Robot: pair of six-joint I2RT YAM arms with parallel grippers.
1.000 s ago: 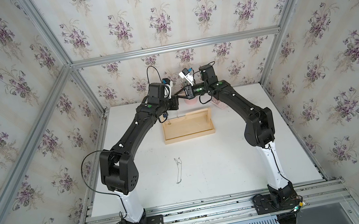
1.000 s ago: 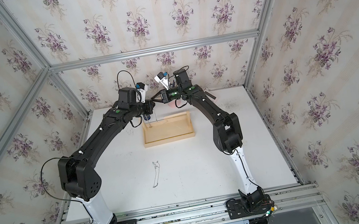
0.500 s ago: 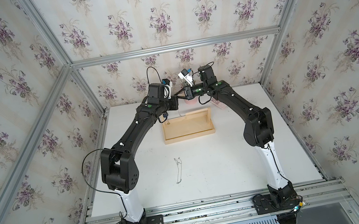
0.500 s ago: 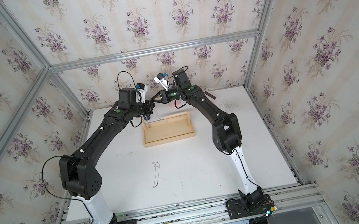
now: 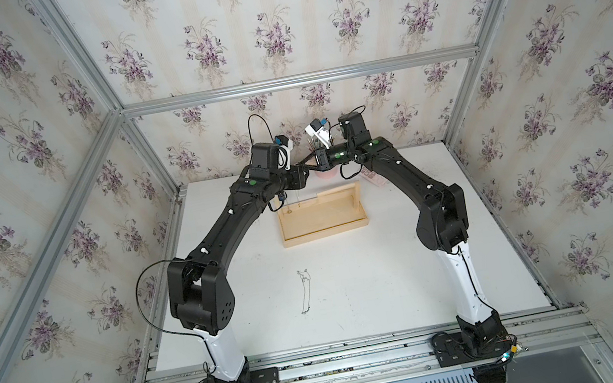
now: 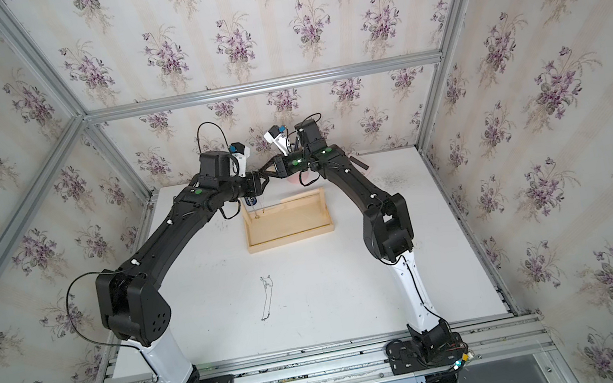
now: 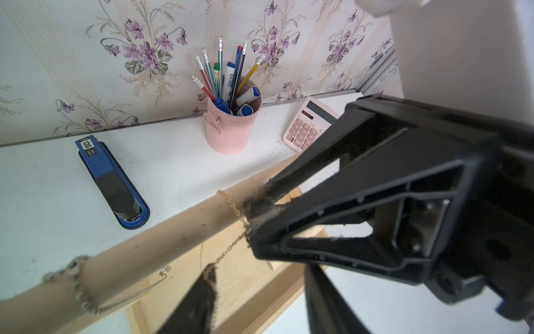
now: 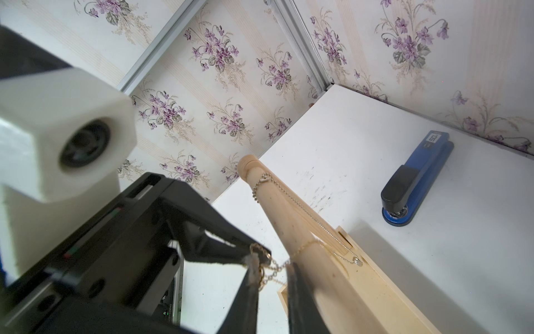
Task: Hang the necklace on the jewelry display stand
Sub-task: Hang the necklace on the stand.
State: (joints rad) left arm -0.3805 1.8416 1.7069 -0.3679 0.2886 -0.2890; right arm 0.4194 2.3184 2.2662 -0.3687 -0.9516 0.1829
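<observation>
Thin gold chain necklace [image 7: 231, 204] lies draped over a dowel [image 7: 144, 245] of the pale wooden jewelry display stand [image 5: 324, 234], far centre. My left gripper [image 7: 261, 269] gapes wide; right gripper [image 8: 272, 262] sits narrow at the chain, and I can't tell if it pinches.

jewelry display stand [image 5: 325, 236]: one
necklaces: three, namely a gold chain [image 7: 231, 206], a silver bead chain [image 8: 254, 192] and a thin loose chain [image 5: 305, 294]
pink pen cup [image 7: 231, 133]: one
pens and pencils [image 7: 231, 75]: roughly a dozen, too bunched to count exactly
stapler [image 7: 112, 179]: one
calculator [image 7: 306, 130]: one
hands: two, the left hand [image 7: 260, 270] and the right hand [image 8: 271, 271]
</observation>
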